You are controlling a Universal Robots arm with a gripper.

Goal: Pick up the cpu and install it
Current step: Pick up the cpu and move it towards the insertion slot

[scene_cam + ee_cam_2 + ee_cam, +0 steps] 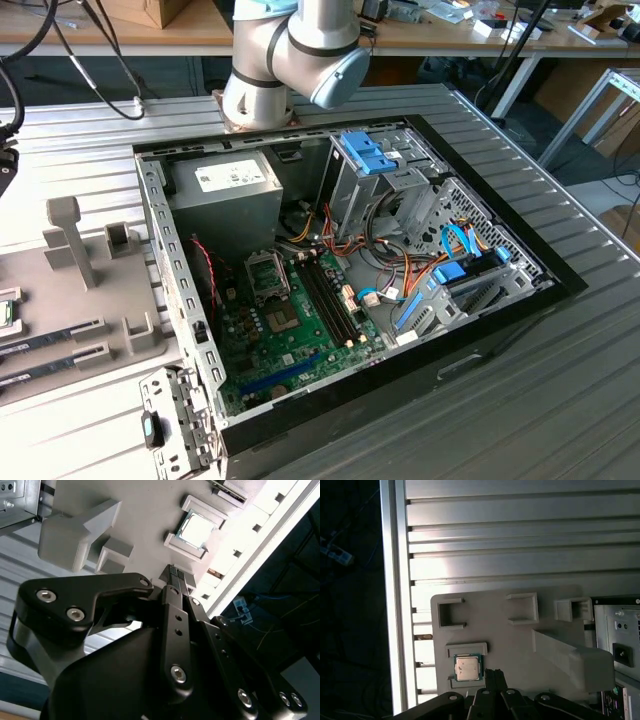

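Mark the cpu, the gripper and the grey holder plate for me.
cpu (pixel 468 667), first wrist view, middle of metal top.
gripper (pixel 177 575), second wrist view, between its fingertips.
grey holder plate (pixel 520 645), first wrist view, bare surface.

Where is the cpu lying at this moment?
In the first wrist view the cpu lies flat in a framed recess of the grey holder plate, close to the claw, which does not hold it.

Ribbed table (pixel 560 400) with 1 computer case (pixel 330 410) and 1 grey tray (pixel 110 290) (adjacent)
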